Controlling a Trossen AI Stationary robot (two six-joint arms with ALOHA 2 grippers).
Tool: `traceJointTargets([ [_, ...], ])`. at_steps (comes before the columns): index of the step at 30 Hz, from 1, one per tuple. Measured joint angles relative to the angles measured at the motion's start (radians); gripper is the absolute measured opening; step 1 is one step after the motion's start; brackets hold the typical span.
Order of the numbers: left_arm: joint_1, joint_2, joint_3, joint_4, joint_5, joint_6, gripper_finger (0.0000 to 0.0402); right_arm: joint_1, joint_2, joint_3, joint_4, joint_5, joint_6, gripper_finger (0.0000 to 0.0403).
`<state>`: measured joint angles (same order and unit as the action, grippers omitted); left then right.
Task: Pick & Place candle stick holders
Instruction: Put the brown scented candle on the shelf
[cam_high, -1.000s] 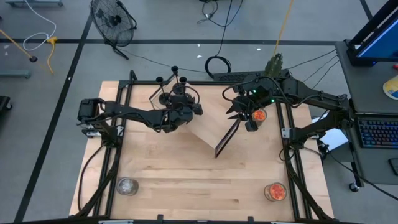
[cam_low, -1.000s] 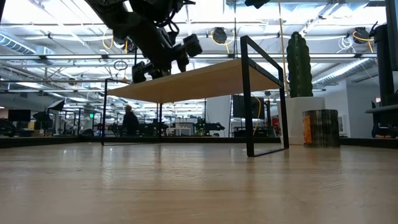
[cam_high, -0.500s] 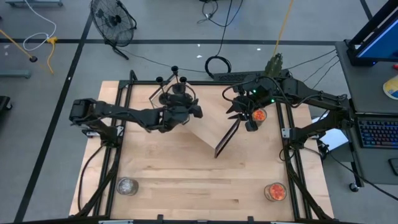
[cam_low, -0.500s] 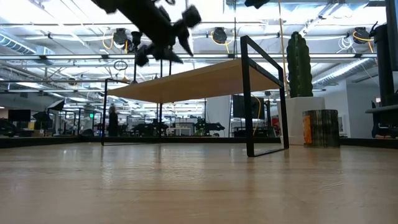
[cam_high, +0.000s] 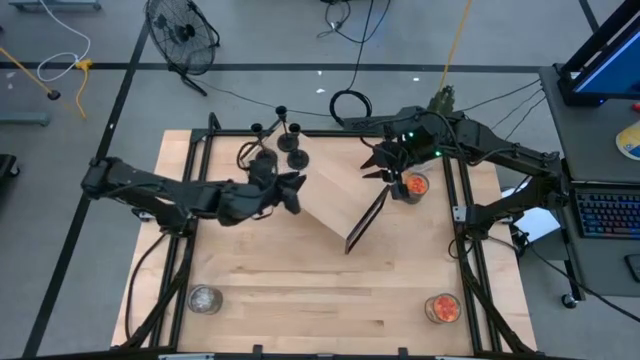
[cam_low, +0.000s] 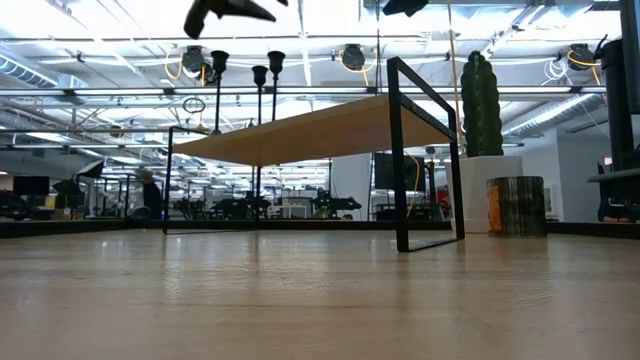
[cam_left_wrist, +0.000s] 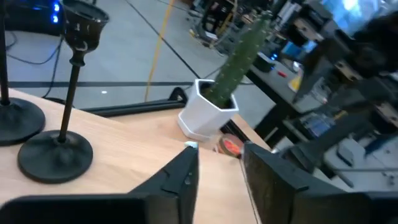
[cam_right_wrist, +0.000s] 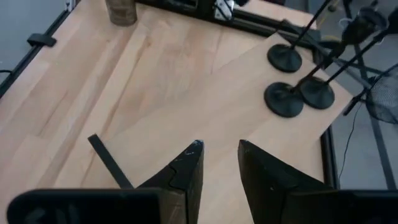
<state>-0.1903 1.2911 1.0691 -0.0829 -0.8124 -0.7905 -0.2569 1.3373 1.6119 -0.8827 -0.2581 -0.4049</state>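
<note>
Three black candle stick holders (cam_high: 283, 148) stand upright on their disc bases at the far left corner of a raised wooden shelf (cam_high: 335, 185). The low view shows their cups (cam_low: 259, 72) above the board; the right wrist view shows their bases (cam_right_wrist: 283, 99). My left gripper (cam_high: 293, 188) hovers open just near of them and higher, with its fingers pointing past them. My right gripper (cam_high: 378, 170) hangs open over the shelf's right part, with nothing between its fingers (cam_right_wrist: 186, 165).
The shelf stands on a black metal frame (cam_low: 420, 150). A cactus in a white pot (cam_high: 440, 103) is at the far edge. A jar with orange contents (cam_high: 413, 185) stands under my right arm, another (cam_high: 441, 308) near right, and a clear jar (cam_high: 204, 298) near left.
My left gripper has drawn back from the holders toward the table's left and near edges and has risen, tipping up toward level. The three holders, hidden behind it in the low view before, now stand free on the shelf.
</note>
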Motion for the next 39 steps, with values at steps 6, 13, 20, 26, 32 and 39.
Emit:
traceJointTargets([
  [6, -0.067, -0.058, 0.0, -0.029, 0.001, 0.059, 0.0038, 0.001, 0.0, 0.0, 0.034, -0.002, 0.001, 0.0093],
  [13, -0.146, -0.098, 0.0, -0.113, -0.004, 0.023, 0.0009, 0.001, 0.0, 0.0, 0.041, -0.005, 0.016, 0.0093],
  [20, -0.243, -0.11, -0.001, -0.162, -0.048, 0.019, 0.001, 0.002, 0.0, 0.0, 0.034, -0.006, 0.048, 0.0093],
  [26, -0.337, -0.118, -0.001, -0.188, -0.064, 0.018, 0.0007, 0.003, 0.0, 0.0, 0.012, -0.008, 0.045, 0.0093],
  [32, -0.417, -0.129, -0.001, -0.367, -0.078, -0.12, 0.0004, 0.025, 0.0, 0.0, 0.01, -0.008, 0.08, 0.0093],
  [39, -0.5, -0.135, -0.001, -0.565, 0.127, -0.371, 0.0004, 0.072, 0.0, 0.0, 0.011, -0.006, 0.168, 0.0093],
])
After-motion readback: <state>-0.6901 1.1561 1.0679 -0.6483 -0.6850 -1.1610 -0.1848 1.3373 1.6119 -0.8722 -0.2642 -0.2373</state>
